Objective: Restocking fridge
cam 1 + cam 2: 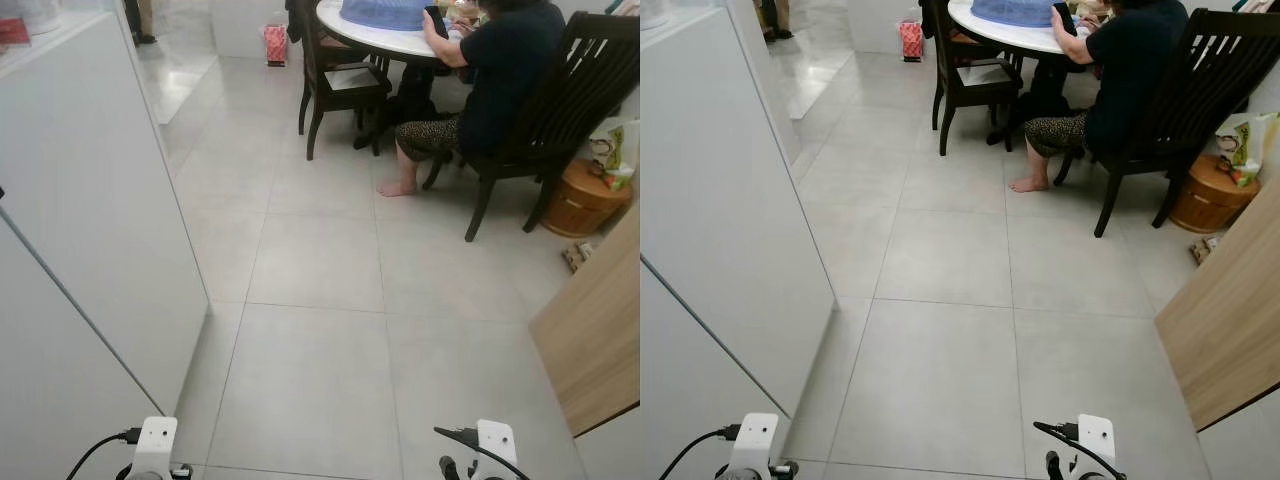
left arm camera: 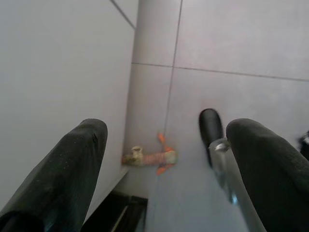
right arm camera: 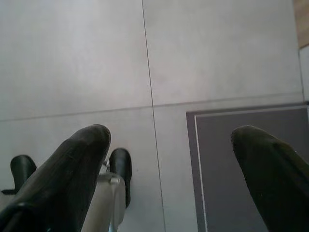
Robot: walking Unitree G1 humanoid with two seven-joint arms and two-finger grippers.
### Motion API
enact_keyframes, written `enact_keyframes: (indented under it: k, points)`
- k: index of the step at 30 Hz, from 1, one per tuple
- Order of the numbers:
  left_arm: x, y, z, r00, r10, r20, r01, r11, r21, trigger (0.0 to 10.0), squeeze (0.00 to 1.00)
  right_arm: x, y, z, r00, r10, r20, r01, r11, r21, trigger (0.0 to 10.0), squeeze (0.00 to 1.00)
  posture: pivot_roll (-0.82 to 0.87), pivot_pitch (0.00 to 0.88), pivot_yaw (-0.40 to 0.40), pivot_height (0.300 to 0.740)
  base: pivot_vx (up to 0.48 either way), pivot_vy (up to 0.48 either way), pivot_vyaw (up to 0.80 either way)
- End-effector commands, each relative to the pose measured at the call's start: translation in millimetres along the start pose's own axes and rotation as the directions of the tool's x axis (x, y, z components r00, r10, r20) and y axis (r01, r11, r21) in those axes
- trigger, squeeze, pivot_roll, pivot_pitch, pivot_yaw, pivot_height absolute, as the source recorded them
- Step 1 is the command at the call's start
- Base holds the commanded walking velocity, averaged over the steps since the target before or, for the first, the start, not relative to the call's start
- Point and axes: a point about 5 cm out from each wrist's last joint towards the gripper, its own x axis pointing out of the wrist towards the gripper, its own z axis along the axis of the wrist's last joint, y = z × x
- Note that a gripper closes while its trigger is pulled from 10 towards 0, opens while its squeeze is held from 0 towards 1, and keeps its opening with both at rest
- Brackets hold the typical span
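A tall white flat-fronted unit (image 1: 90,200) fills the left side, with a seam running diagonally down its face; I cannot tell whether it is the fridge. Both arms hang low, their white wrist modules (image 1: 155,442) (image 1: 496,438) showing at the bottom edge. My left gripper (image 2: 169,130) points down at the floor beside the white unit's base, fingers (image 2: 79,164) wide apart and holding nothing. My right gripper (image 3: 171,135) is likewise open and empty over grey floor tiles and the corner of a dark grey mat (image 3: 241,159).
A person (image 1: 500,80) sits on a dark chair (image 1: 580,90) at a round white table (image 1: 380,38) at the back right. A second dark chair (image 1: 335,80), a wooden tub (image 1: 580,200) and a wooden panel (image 1: 595,330) stand around. A small orange toy (image 2: 152,157) lies by the unit's base.
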Motion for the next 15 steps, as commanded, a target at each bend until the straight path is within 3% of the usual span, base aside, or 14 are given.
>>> enact_keyframes:
  k: [1, 7, 12, 15]
  points:
    - [0.1, 1.7, -2, 1.000, 0.005, -0.017, -0.006, 0.999, -0.032, 10.0, 0.00, 0.5, -0.8, 7, 1.000, 0.002, 0.005, -0.002, 1.000, -0.008, 10.0, 0.00, -0.05, 0.000, -0.089, 0.740, 0.000, 0.000, 0.00]
    - [-2.5, -4.0, -22, 0.999, -0.006, -0.043, 0.005, 1.000, -0.030, 10.0, 0.00, 0.7, -5.7, 25, 0.999, -0.001, 0.048, 0.000, 1.000, 0.017, 10.0, 0.00, -0.06, 0.000, -0.085, 0.740, 0.000, 0.000, 0.00]
    - [-2.6, -9.8, -21, 0.999, -0.034, -0.041, 0.033, 0.999, -0.030, 10.0, 0.00, 1.4, 12.2, 7, 0.999, 0.040, 0.011, -0.039, 0.995, -0.089, 10.0, 0.00, -0.05, 0.000, -0.084, 0.740, 0.000, 0.000, 0.00]
    - [-2.7, -10.5, -21, 0.999, -0.034, -0.038, 0.033, 0.999, -0.035, 10.0, 0.00, 1.3, 11.8, 6, 0.999, 0.046, 0.007, -0.045, 0.996, -0.083, 10.0, 0.00, -0.05, 0.000, -0.083, 0.740, 0.000, 0.000, 0.45]
